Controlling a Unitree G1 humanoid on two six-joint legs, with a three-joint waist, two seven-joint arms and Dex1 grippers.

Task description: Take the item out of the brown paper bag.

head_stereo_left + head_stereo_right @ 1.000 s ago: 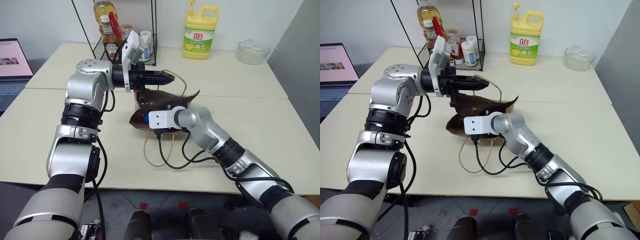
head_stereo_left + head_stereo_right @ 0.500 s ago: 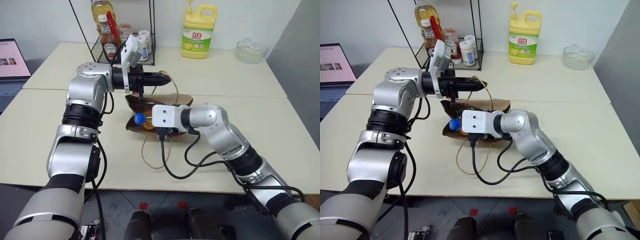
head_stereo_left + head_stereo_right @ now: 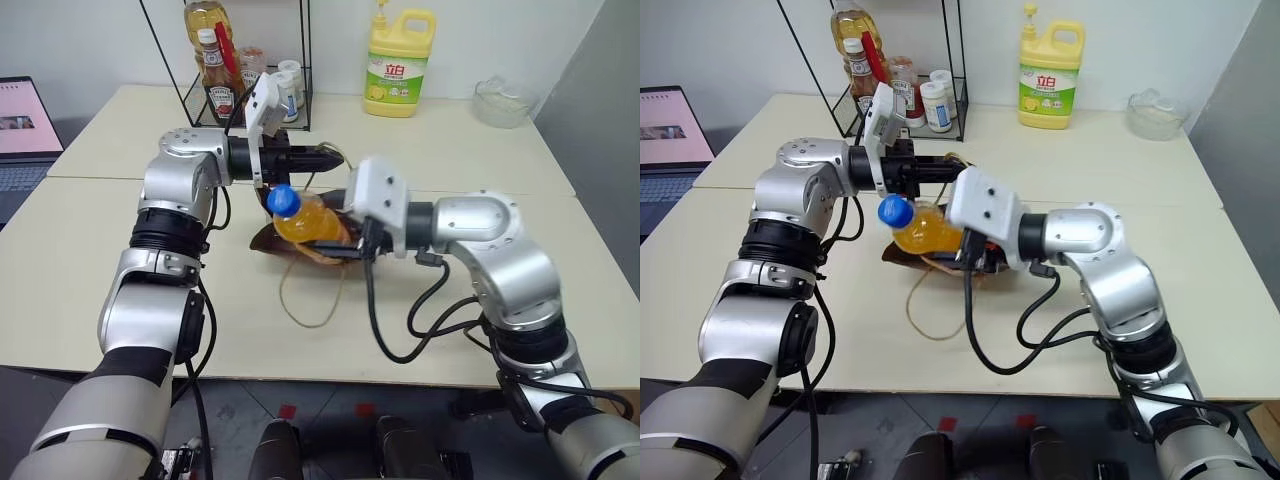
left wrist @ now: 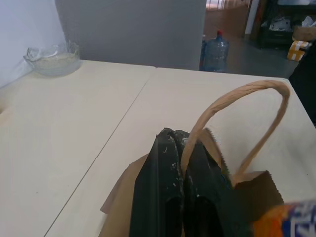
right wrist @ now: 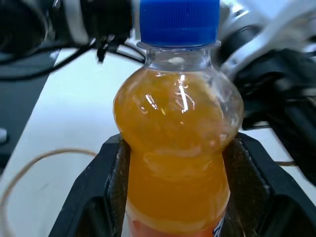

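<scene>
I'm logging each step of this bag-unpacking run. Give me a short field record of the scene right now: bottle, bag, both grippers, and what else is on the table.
item: orange drink bottle, blue cap, lifted out above the bag
bag: brown paper bag lying on the table, one loop handle held up
left gripper: shut on a bag handle
right gripper: fingers on either side of the bottle's body
background: yellow detergent jug, wire rack of bottles, glass bowl, laptop

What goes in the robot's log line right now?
right end effector: shut on orange drink bottle | left end effector: shut on bag handle | brown paper bag: on table
</scene>
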